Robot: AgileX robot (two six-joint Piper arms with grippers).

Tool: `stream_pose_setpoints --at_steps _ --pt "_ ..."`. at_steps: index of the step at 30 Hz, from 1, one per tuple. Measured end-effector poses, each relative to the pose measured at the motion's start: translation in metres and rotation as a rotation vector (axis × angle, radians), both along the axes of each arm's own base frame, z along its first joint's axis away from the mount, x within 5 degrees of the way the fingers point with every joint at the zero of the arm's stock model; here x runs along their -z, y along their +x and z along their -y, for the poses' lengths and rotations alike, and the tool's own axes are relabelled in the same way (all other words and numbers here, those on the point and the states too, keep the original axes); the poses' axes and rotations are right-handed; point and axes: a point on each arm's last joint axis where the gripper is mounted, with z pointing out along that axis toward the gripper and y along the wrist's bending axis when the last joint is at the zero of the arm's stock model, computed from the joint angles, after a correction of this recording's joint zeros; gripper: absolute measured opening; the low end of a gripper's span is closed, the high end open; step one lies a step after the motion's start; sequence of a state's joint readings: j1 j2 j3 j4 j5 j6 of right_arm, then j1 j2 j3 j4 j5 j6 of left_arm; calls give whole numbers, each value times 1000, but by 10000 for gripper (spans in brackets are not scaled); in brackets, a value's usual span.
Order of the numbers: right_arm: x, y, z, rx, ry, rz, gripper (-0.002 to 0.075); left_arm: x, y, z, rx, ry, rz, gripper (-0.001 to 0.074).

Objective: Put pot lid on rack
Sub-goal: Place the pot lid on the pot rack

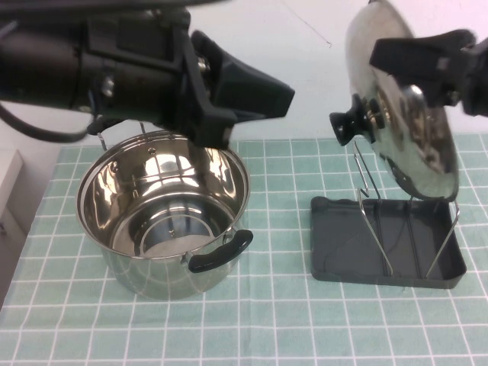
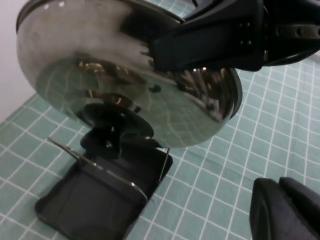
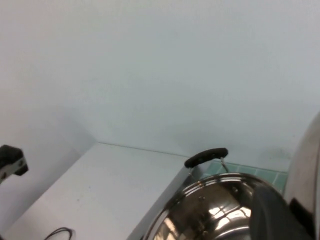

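Note:
The pot lid (image 1: pixel 408 130) is shiny steel with a black knob (image 1: pixel 347 123). It stands on edge in the air over the rack (image 1: pixel 335 248), knob toward the pot. Its lower rim is level with the tops of the rack's wire loops (image 1: pixel 371 202). My right gripper (image 1: pixel 427 61) is shut on the lid's upper rim. The left wrist view shows the lid (image 2: pixel 95 70), the right gripper (image 2: pixel 215 37) and the rack (image 2: pixel 95 197). In the right wrist view the right gripper (image 3: pixel 295 202) clamps the lid's edge (image 3: pixel 309 160). My left gripper (image 1: pixel 255 91) hovers over the pot, shut and empty; it also shows in its own wrist view (image 2: pixel 280 187).
A deep steel pot (image 1: pixel 164 206) with black handles stands at the left on the green checked mat (image 1: pixel 274 335); it also shows in the right wrist view (image 3: pixel 215 210). A white surface (image 1: pixel 305 46) lies behind the mat.

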State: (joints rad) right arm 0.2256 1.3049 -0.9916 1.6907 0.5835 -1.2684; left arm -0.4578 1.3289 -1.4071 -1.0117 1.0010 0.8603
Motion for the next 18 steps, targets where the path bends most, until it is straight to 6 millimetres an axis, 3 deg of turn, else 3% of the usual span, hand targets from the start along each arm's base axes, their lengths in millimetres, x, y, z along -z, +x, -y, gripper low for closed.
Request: stream_pose_setpoints --at_steps 7,18 --pt "18 18 -1 77 -51 -44 31 14 3 0 -23 17 -33 -1" --pt "64 46 -10 43 -104 -159 30 16 5 0 -40 15 -34 -1"
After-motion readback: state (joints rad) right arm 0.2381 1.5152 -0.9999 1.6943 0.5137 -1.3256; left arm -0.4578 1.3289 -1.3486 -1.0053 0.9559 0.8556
